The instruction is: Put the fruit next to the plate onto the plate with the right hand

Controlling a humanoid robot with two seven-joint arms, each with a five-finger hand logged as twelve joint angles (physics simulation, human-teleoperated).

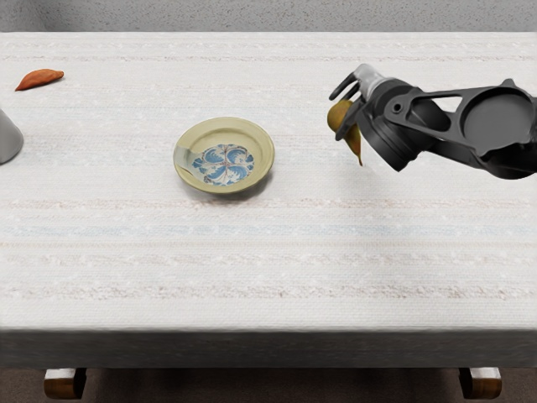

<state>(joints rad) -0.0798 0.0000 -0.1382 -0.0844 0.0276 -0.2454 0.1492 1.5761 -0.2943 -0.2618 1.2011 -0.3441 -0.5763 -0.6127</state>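
The white cloth-covered table (268, 277) has a long bare stretch at the front, and that is where trouble could end: if the fruit slips out of the hand, it may bounce, roll toward that near edge and drop off. Farther in sits the round yellow-green plate with a blue flower pattern (262, 149). It is shallow with a low rim, so a fruit let go from too high could roll right out again or knock the plate sideways. To the right of the plate, and well apart from it, is the yellow-brown fruit with an orange lower end (339, 114), and the black right hand (373, 113) has hold of it. The dark fingers (344, 85) are curled round the fruit's top and side, not spread. The hold looks light to me (a good part of the fruit sticks out below the hand), so a fast swing to the left might shake it loose. The fruit is up off the cloth, not touching it. The hand points left toward the plate, and the black arm (487, 126) comes in nearly flat from the right edge. The left hand is not to be seen. A grey object (7, 134) is cut off by the left edge, and farthest back lies a small orange-red pointed thing (39, 79), which the hand should leave alone
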